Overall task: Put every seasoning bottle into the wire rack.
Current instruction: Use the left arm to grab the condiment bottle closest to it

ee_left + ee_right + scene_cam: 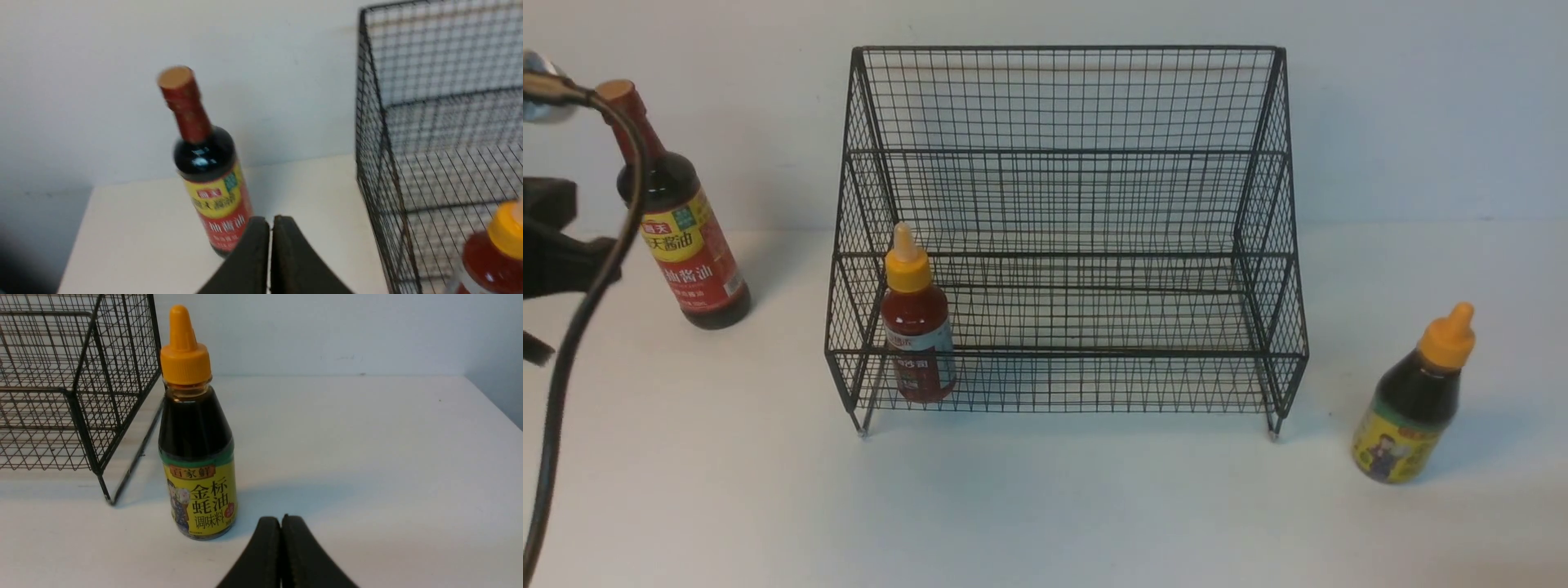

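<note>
The black wire rack [1062, 155] stands mid-table, also seen as a rack [408, 122] and a rack [81, 375] in the wrist views. A small red bottle with a yellow nozzle [917, 327] stands upright on its lower tier at the left end; that red bottle [492, 253] shows in the left wrist view. The tall dark bottle with a red-yellow label [682, 220] stands on the table left of the rack. My left gripper [269, 222] is shut and empty, just short of this tall bottle [208, 179]. The small dark yellow-labelled bottle [1417, 400] stands right of the rack. My right gripper [281, 520] is shut and empty beside that bottle [196, 449].
The left arm's dark body and its black cable [580, 310] show at the front view's left edge, crossing in front of the tall bottle. A pale wall rises behind the white table [1045, 506]. The table's right edge [502, 412] lies past the small dark bottle.
</note>
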You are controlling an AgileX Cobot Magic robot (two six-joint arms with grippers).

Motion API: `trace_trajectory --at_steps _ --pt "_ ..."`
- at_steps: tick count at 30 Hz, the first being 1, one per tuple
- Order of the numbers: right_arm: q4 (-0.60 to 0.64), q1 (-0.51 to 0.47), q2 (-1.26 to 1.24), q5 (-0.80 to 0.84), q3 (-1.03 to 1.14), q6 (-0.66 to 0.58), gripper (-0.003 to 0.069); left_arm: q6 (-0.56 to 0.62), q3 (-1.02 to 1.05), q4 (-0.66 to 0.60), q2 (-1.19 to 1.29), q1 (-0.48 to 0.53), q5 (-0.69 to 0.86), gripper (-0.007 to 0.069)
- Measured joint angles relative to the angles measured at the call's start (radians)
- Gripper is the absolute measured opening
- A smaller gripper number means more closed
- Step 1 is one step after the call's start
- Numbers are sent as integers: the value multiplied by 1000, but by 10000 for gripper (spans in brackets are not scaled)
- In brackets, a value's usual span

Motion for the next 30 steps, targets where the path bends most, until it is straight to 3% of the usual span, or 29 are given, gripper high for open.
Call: trace_trajectory --at_steps 7,11,16,25,30 --pt "0 0 0 0 0 0 -10 -250 32 268 0 9 -231 -5" --pt "0 0 0 0 0 0 -10 -292 103 312 31 52 -411 -5" --pt "0 0 0 0 0 0 -10 -296 170 264 119 103 -599 -4" --pt "0 0 0 0 0 0 -10 -194 182 176 257 108 -731 -4" --pt "0 0 0 0 0 0 -10 -99 146 0 380 108 -840 36"
